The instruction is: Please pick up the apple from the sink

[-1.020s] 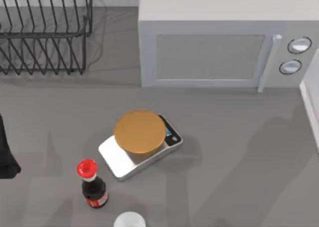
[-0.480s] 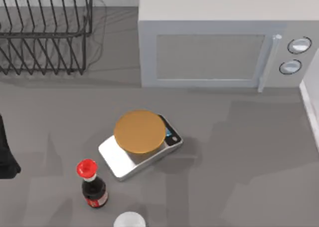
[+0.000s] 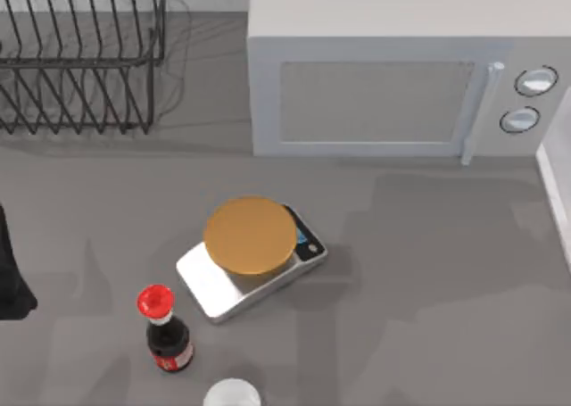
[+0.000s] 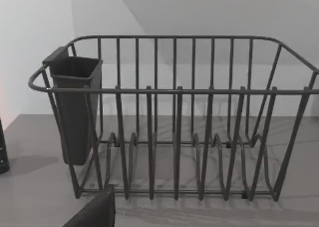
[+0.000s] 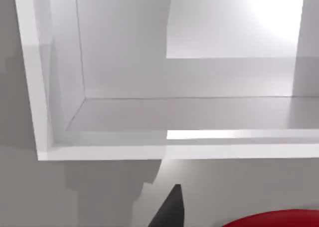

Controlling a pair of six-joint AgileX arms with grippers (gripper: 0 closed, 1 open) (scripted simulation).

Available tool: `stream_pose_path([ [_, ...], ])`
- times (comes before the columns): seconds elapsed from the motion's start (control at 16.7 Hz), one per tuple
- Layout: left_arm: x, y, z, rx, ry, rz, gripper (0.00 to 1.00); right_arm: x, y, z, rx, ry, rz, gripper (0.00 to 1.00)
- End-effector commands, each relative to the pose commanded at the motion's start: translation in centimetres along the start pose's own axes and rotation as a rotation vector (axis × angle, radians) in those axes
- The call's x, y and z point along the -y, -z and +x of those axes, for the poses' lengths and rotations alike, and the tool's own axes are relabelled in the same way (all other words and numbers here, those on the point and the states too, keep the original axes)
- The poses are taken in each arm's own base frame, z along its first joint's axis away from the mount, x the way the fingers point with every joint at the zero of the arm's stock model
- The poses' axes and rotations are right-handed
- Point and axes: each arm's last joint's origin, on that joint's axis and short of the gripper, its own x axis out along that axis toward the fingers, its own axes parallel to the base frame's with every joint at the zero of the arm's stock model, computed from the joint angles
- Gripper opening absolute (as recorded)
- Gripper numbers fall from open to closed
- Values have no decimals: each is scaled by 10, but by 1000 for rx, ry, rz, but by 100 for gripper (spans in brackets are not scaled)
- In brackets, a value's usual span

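**Status, left to right**

1. The left arm [image 3: 9, 277] is parked at the table's left edge. The left wrist view shows part of the left gripper [image 4: 97, 212] low before the rack [image 4: 174, 117]. Whether it is released or clenched cannot be told. It carries nothing visible.
2. The bottle [image 3: 165, 330], the scale [image 3: 254, 254] and the microwave [image 3: 393, 76] stand apart from one another. None of them belongs to the task.
3. The sink [image 3: 555, 187] shows as a white rim at the table's right edge. In the right wrist view its basin [image 5: 189, 112] lies bare.
4. The right gripper [image 5: 169, 209] hangs outside the sink rim. The apple [image 5: 279, 219] is the red curve just beside it, cut by the frame edge.
5. Whether the right gripper is clenched on the apple cannot be told.

**Progress (judgement)**

- The apple appears to be out of the basin, so the lift is likely done or nearly done.
- A secure hold remains to be confirmed.

**Change from the earlier top views**

- Rack, bottle, scale and microwave have not moved.
- The shade on the right half of the table has shifted and spread toward the microwave. This suggests that the right arm is in motion overhead.
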Motion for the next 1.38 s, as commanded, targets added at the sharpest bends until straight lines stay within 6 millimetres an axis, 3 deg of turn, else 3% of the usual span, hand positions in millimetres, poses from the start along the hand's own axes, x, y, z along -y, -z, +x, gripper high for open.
stream_pose_path([
  [0.18,0,0,0,0,0,0,100,-58,-10,1,-2,0,-4,0],
  [0.36,0,0,0,0,0,0,100,-151,-6,3,-10,-5,-16,0],
  [0.54,0,0,0,0,0,0,100,-244,26,4,-21,-10,-30,0],
  [0.72,0,0,0,0,0,0,100,-300,61,6,-37,-9,-21,0],
  [0.96,0,0,0,0,0,0,100,-327,87,8,-53,-2,-9,0],
  [1.38,0,0,0,0,0,0,100,-327,86,14,-57,-1,-3,0],
])
